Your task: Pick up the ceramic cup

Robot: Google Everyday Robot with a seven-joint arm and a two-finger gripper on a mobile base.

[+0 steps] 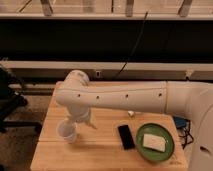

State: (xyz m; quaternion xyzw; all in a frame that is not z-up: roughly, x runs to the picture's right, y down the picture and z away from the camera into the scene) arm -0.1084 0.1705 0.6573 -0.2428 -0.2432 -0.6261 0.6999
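Observation:
The ceramic cup is a small pale tapered cup standing upright on the left part of the wooden table. My white arm reaches in from the right and bends down at the left. The gripper hangs right above the cup's right rim, well clear of it. The arm hides most of the gripper.
A black phone lies flat right of the cup. A green plate with a white block on it sits at the right front. A small pale object lies behind the phone. A dark chair stands left of the table.

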